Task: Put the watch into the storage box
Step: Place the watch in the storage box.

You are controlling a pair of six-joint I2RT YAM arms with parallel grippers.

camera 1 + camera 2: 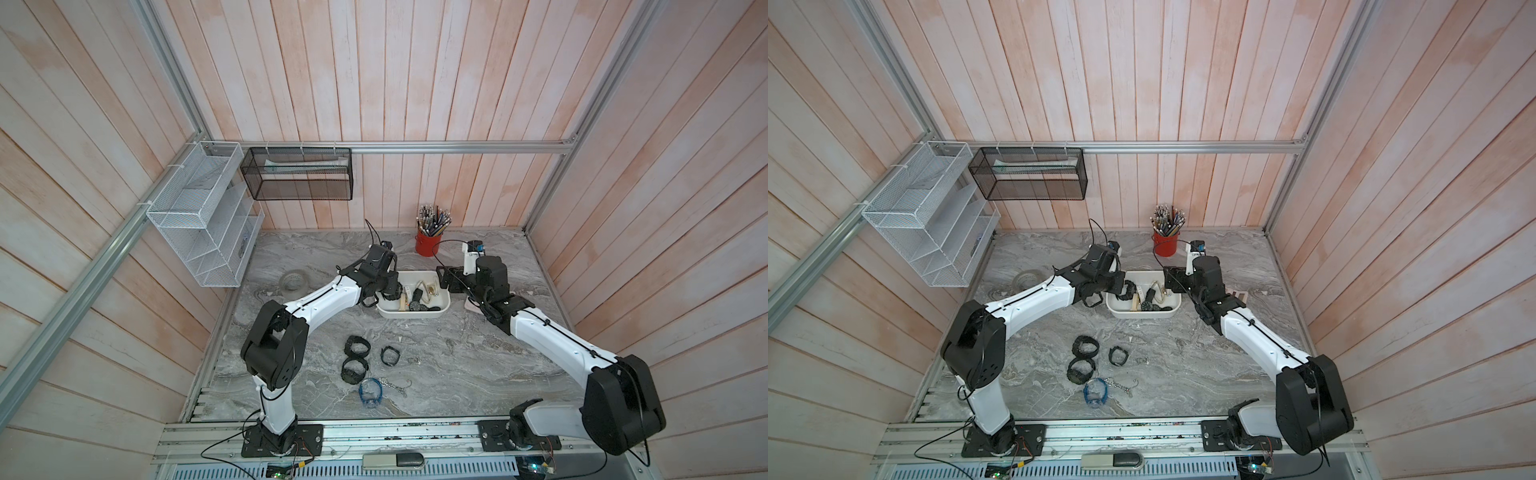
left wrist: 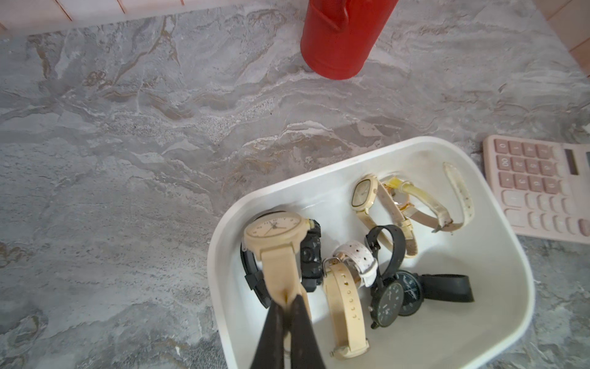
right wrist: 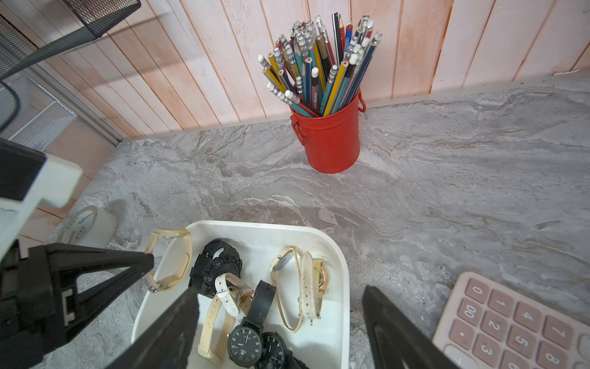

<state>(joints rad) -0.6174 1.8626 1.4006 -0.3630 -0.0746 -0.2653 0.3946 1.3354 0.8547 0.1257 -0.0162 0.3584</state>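
Left gripper (image 2: 289,297) pinched shut on strap of beige watch (image 2: 274,228), which hangs at storage box (image 2: 479,319) left rim. Right gripper (image 3: 279,292) jaws wide, empty, at box right edge.

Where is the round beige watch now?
In the left wrist view, the beige watch is held by its strap in the shut left gripper, at the rim of the storage box on the left arm's side, next to a chunky black watch.

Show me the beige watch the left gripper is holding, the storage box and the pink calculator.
beige watch (image 2: 274,226): left wrist view, on its dial.
storage box (image 1: 413,314): in a top view, on its near outer wall.
pink calculator (image 3: 523,329): right wrist view, on its number keys.
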